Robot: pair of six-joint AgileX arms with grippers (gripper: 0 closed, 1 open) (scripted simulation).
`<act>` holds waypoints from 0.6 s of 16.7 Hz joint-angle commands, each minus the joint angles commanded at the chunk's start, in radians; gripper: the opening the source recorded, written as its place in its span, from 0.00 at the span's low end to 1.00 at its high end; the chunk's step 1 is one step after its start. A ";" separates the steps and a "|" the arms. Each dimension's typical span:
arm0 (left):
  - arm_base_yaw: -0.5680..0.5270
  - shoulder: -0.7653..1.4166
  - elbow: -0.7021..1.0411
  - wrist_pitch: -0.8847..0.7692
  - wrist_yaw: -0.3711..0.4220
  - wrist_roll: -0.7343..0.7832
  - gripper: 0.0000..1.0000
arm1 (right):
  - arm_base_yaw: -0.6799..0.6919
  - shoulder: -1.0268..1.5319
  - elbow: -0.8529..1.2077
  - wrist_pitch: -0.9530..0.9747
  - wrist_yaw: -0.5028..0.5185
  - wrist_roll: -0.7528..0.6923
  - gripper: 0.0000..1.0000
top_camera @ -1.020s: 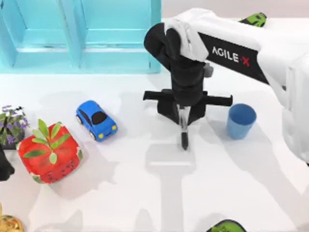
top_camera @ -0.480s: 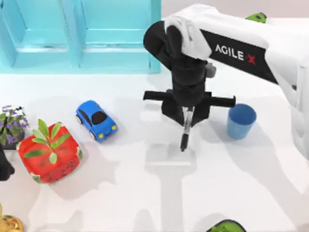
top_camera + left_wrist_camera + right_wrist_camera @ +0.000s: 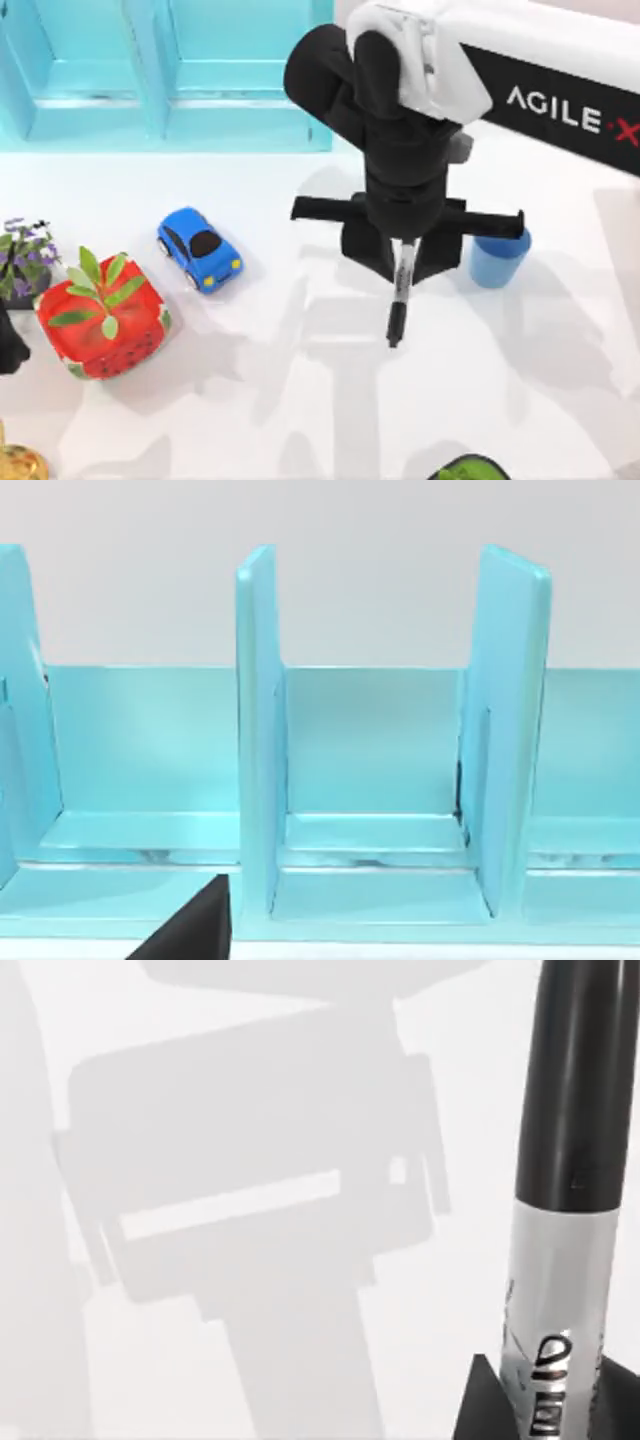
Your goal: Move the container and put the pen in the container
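While the right gripper (image 3: 405,262) clamps the pen (image 3: 400,297), its arm partly hides the cup (image 3: 494,262) on the white table (image 3: 300,400); a toy car (image 3: 199,248) sits left.

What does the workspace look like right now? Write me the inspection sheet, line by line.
Surface: white table, crossed by arm shadows.
Job's things: black pen hangs from the right gripper, tip down, off the table; light-blue container stands upright at the right, partly under the gripper's crossbar, nothing seen inside.
Clutter: blue toy car; red strawberry bowl with green leaves; purple flower pot at the left edge; gold item and green item at the lower edge.
Grippers: right shut on the pen, beside the container; left gripper parked at the left edge.
Cables: nothing seen.
Surroundings: turquoise shelf unit at the back.
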 joint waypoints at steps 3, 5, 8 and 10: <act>0.000 0.000 0.000 0.000 0.000 0.000 1.00 | 0.003 -0.005 -0.005 -0.003 0.000 0.002 0.00; 0.000 0.000 0.000 0.000 0.000 0.000 1.00 | -0.002 -0.002 -0.002 -0.001 -0.001 0.002 0.00; 0.000 0.000 0.000 0.000 0.000 0.000 1.00 | 0.003 -0.005 -0.038 0.058 0.029 -0.034 0.00; 0.000 0.000 0.000 0.000 0.000 0.000 1.00 | 0.011 -0.008 -0.089 0.149 0.072 -0.084 0.00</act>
